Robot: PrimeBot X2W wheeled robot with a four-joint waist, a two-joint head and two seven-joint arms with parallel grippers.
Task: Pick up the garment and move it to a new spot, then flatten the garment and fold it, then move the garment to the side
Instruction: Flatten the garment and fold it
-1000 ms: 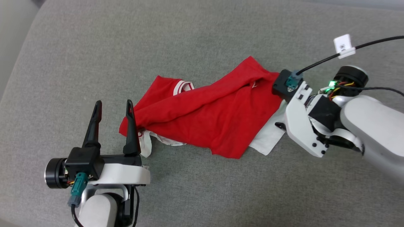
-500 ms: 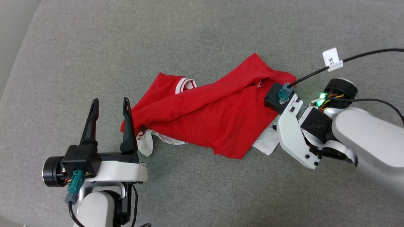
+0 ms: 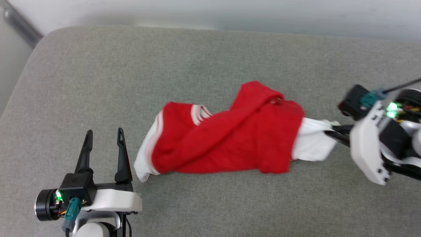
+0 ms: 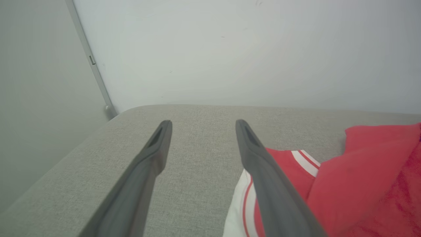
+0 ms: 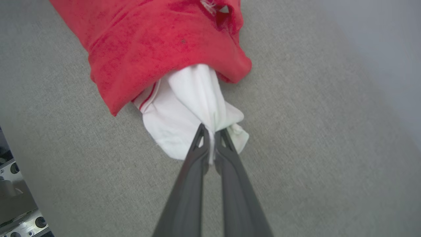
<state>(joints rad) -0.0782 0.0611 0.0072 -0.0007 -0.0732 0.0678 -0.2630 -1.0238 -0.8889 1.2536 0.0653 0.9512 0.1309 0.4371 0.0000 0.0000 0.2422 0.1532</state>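
Note:
The garment (image 3: 227, 141), a red jersey with white sleeves and striped trim, lies crumpled on the grey cushion (image 3: 204, 59). My right gripper (image 3: 329, 130) is shut on its white sleeve (image 3: 310, 144) at the right end. In the right wrist view the two fingers pinch a fold of that white sleeve (image 5: 197, 95), with the red body (image 5: 158, 39) beyond. My left gripper (image 3: 104, 135) stands open just left of the garment's white-trimmed end, touching nothing. The left wrist view shows the left gripper (image 4: 200, 126) open over bare cushion, the garment (image 4: 361, 177) to its right.
The cushion's rounded left edge (image 3: 23, 82) runs close to my left arm, and a pale wall (image 3: 210, 13) rises behind the far edge. The wall and a vertical strip (image 4: 95, 69) stand beyond the cushion in the left wrist view.
My right gripper has shut on the white sleeve and pulled it rightward, drawing the garment out longer. The head camera has tilted up, so the wall now shows. The left gripper stays open.

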